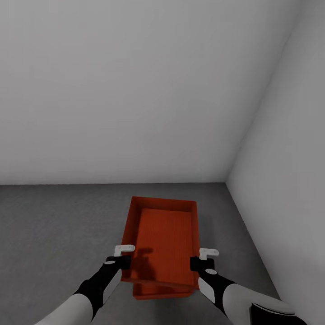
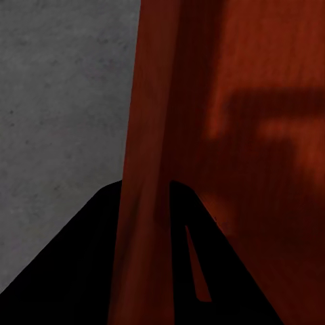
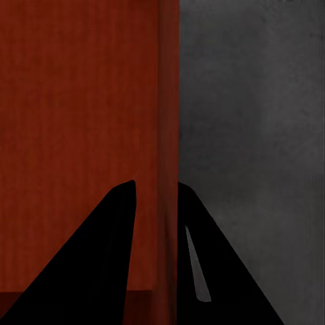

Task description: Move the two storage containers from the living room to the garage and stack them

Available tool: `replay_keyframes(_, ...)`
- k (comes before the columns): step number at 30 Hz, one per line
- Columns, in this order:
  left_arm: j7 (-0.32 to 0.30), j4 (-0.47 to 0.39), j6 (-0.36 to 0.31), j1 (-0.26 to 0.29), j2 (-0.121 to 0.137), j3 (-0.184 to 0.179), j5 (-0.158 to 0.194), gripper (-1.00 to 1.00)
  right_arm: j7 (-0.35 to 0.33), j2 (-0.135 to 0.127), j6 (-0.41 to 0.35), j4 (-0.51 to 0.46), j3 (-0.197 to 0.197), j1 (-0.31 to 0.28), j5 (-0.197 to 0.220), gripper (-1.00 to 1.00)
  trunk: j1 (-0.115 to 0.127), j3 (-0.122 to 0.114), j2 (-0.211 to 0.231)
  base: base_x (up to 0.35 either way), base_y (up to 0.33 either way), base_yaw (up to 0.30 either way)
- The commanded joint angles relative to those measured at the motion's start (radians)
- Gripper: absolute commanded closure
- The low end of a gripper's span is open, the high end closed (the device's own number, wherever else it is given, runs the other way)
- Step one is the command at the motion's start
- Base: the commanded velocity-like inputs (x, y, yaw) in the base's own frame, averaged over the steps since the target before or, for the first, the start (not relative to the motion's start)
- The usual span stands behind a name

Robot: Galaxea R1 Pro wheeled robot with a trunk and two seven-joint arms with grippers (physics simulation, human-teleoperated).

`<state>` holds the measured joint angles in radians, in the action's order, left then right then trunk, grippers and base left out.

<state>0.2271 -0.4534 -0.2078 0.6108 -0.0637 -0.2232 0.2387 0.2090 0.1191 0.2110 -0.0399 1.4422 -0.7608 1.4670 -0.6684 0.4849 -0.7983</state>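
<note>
- Back wall [image 1: 135, 90]: plain pale grey, bare, rising straight ahead from the far edge of the ground.
- Side wall [image 1: 289, 171]: the same pale grey (a shade dimmer), meeting the back wall in a vertical corner to that wall's right.

Both arms reach forward and down, roughly parallel, wrists level. Left gripper [image 1: 121, 257] clamps the bin's [image 1: 164, 243] left wall, one finger [image 2: 74, 264] outside, the other inside. Right gripper [image 1: 201, 260] clamps the right wall the same way, a finger [image 3: 88, 264] on each side.
</note>
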Motion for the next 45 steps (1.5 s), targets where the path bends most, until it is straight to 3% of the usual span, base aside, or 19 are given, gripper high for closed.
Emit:
replay_keyframes(1, 0.014, -0.054, 0.005, 0.001, 0.041, 0.007, -0.002, 1.0, 0.003, -0.002, 0.001, 0.018, 0.018, 0.0, 0.013, 1.0, 0.0, 0.001, -0.001, 0.017, 0.0, 0.0)
replay_keyframes(45, 0.014, -0.057, 0.004, 0.001, 0.041, 0.007, -0.002, 1.0, 0.003, -0.003, 0.001, 0.018, 0.018, 0.0, 0.013, 1.0, 0.0, 0.001, -0.001, 0.001, 0.0, 0.019)
